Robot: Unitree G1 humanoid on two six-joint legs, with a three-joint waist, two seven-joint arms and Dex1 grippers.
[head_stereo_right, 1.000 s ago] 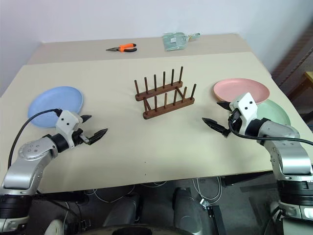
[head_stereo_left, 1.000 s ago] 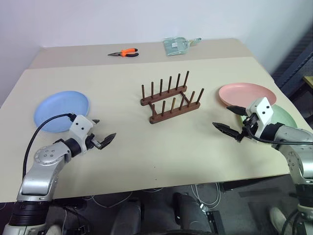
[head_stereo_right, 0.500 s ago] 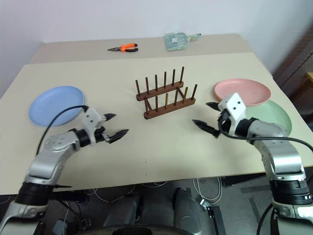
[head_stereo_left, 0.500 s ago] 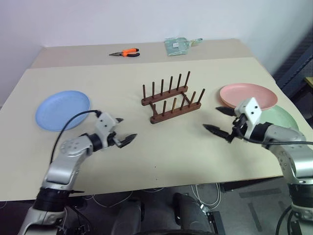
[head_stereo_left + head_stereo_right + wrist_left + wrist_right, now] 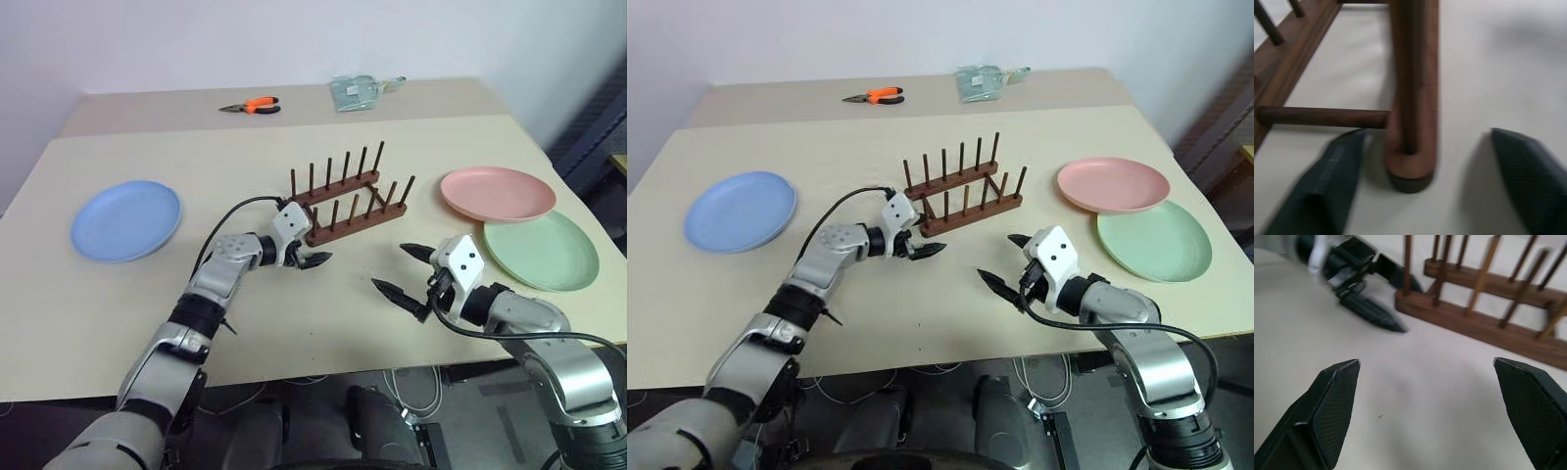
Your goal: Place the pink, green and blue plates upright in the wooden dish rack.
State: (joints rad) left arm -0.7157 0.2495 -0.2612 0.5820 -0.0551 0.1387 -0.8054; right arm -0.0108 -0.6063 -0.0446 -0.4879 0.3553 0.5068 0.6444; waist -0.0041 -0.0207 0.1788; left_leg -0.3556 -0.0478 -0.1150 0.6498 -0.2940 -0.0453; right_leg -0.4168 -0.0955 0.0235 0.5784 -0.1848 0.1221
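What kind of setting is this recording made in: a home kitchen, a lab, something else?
Most likely a lab or workshop bench, not a kitchen. The beige table stands against a bare wall, orange-handled pliers lie at its far edge, and loose cables hang beneath it. The wooden dish rack and plates look like test props.

- wooden dish rack [image 5: 345, 204]: dark brown, plain wood
- plates: blue plate [image 5: 126, 219] pale blue, pink plate [image 5: 497, 192] salmon pink, green plate [image 5: 541, 249] mint green (all plain, no pattern)
- table [image 5: 179, 279]: beige, plain
- pliers [image 5: 251, 106]: orange handles, dark jaws
- left gripper [image 5: 310, 254], right gripper [image 5: 406, 273]: black fingers, fine cross-hatch texture on pads in wrist views, white housings
- pouch [image 5: 358, 92]: pale green-grey
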